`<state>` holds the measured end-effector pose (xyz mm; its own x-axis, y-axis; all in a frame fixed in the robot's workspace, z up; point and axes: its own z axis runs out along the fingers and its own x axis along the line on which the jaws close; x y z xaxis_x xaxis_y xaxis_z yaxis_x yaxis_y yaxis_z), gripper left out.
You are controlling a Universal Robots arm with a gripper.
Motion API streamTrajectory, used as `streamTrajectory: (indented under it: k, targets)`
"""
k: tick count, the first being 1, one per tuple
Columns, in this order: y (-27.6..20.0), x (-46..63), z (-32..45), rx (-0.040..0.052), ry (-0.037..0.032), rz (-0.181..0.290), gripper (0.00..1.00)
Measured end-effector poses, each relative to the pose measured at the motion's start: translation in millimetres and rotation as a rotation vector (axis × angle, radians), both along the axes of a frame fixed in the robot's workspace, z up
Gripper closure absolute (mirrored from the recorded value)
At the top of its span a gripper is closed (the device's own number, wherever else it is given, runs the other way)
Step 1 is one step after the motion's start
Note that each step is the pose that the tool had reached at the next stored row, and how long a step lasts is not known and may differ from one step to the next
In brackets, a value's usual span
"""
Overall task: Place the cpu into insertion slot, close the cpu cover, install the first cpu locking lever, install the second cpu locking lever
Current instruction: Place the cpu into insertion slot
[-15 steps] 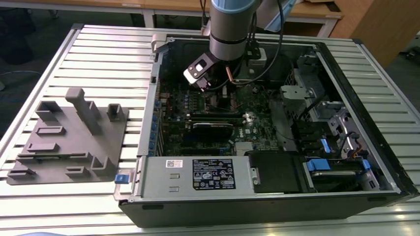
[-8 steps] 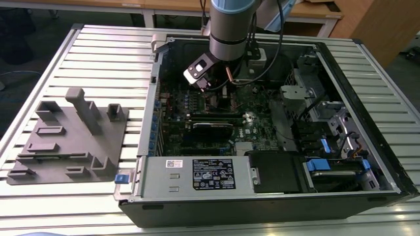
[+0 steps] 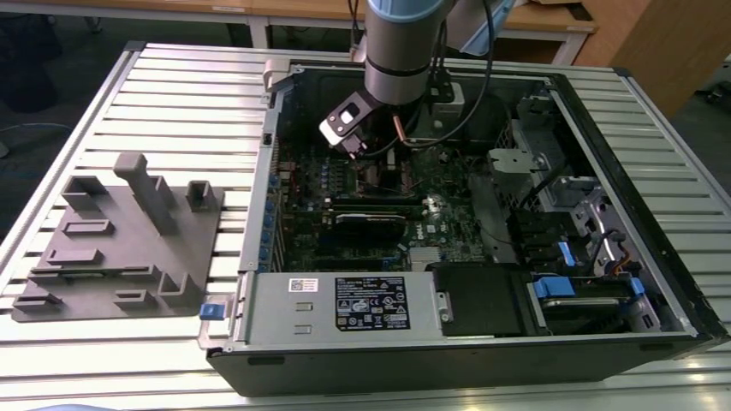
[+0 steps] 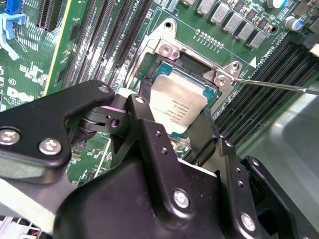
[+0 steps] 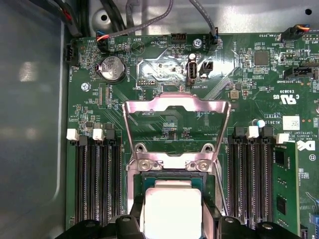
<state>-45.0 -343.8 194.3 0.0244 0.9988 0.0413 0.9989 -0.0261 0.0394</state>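
Observation:
My gripper [image 3: 368, 158] reaches down into the open computer case. In both wrist views its two black fingers [image 4: 143, 94] press against opposite edges of the cpu [image 4: 175, 99], a flat silver-topped square. The cpu [image 5: 172, 206] lies level within the insertion slot [image 4: 162, 62], whose metal rim shows around it, with the gripper [image 5: 172, 221] shut on it. The cpu cover [image 5: 177, 107], a silver frame with a large window, is swung open and away from the socket. A thin metal locking lever [image 4: 279, 85] sticks out sideways, unlatched.
Long black memory slots [image 5: 97, 179] flank the socket on both sides, and one memory stick [image 5: 284, 191] is seated. A grey parts fixture [image 3: 115, 240] sits on the slatted table at the exterior view's left. Cables [image 3: 468, 103] hang beside the arm.

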Motion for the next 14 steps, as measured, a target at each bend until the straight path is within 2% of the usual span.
streamTrajectory:
  k: [14]
  targets:
    - [0.0, 0.0, 0.0, -0.0002, -0.003, 0.017, 0.46]
